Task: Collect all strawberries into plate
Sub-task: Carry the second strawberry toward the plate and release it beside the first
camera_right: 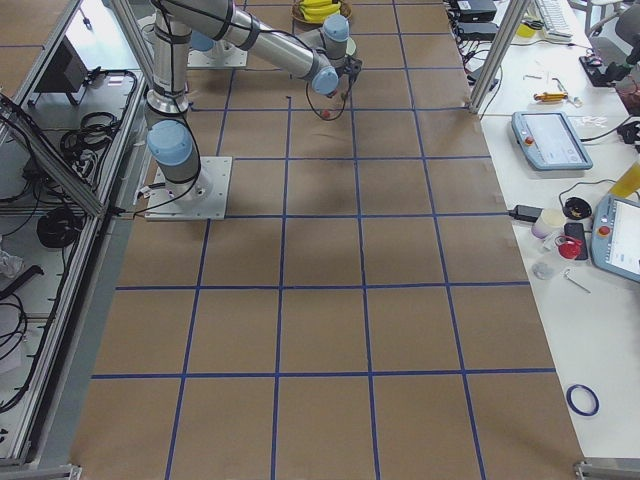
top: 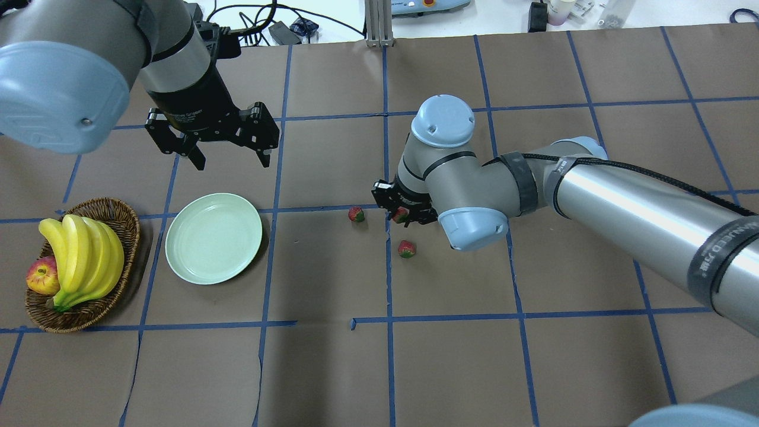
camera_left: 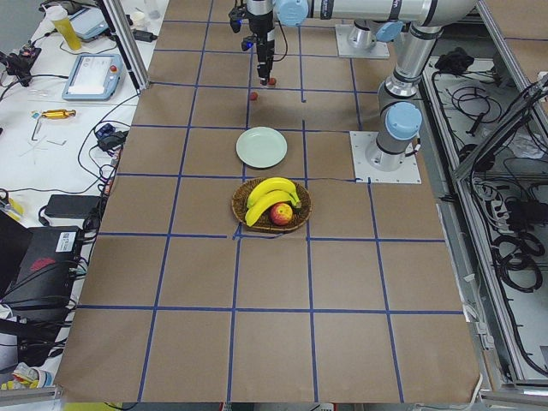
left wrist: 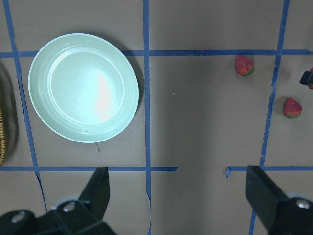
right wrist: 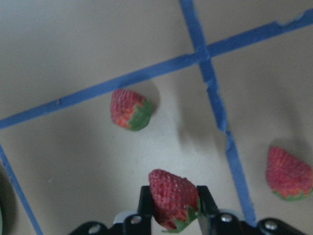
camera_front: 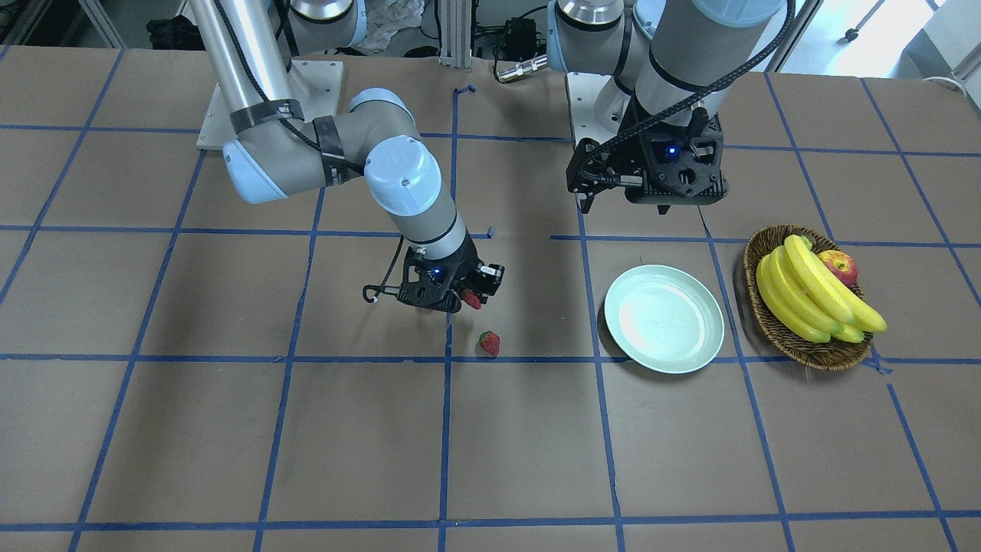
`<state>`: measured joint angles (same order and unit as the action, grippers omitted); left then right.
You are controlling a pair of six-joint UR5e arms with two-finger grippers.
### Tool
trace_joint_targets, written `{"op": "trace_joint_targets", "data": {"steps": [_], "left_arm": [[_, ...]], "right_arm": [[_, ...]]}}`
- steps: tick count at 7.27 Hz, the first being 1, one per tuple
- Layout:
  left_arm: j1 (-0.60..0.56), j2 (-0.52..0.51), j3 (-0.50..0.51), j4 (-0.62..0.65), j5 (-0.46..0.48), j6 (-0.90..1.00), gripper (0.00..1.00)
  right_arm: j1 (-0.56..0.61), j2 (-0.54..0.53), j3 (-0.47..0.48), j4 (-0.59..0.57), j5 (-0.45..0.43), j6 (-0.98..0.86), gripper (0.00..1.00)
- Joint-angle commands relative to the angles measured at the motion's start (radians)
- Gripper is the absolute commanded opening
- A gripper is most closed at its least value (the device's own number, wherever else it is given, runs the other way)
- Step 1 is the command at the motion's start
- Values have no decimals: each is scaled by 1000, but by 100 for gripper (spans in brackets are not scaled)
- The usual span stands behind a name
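Observation:
My right gripper (top: 401, 214) is shut on one strawberry (right wrist: 171, 188) and holds it just above the table; it also shows in the front view (camera_front: 470, 298). Two more strawberries lie on the brown paper beside it, one (top: 356, 214) towards the plate and one (top: 407, 248) nearer the robot. The wrist views show them too, the left wrist view (left wrist: 244, 65) (left wrist: 292, 108) and the right wrist view (right wrist: 128, 109) (right wrist: 288, 174). The mint-green plate (top: 213, 238) is empty, to the left. My left gripper (top: 231, 157) hangs open and empty above and behind the plate.
A brown wicker basket (top: 118, 204) with bananas (top: 83, 261) and an apple (top: 41, 276) stands left of the plate. Blue tape lines grid the paper-covered table. The right forearm (top: 622, 196) stretches across the right half.

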<state>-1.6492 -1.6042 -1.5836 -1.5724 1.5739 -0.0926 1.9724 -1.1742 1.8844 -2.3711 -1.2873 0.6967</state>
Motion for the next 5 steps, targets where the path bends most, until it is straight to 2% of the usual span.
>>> {"op": "trace_joint_targets", "data": {"steps": [1, 2, 3, 5], "left_arm": [[0, 1, -1, 0, 0, 2, 100], [0, 1, -1, 0, 0, 2, 100], [0, 1, -1, 0, 0, 2, 100], [0, 3, -1, 0, 0, 2, 100]], "right_arm": [[52, 46, 7, -8, 16, 1, 7], [52, 63, 7, -10, 2, 3, 99], [51, 56, -8, 3, -6, 1, 100], [36, 19, -21, 67, -222, -5, 100]]}}
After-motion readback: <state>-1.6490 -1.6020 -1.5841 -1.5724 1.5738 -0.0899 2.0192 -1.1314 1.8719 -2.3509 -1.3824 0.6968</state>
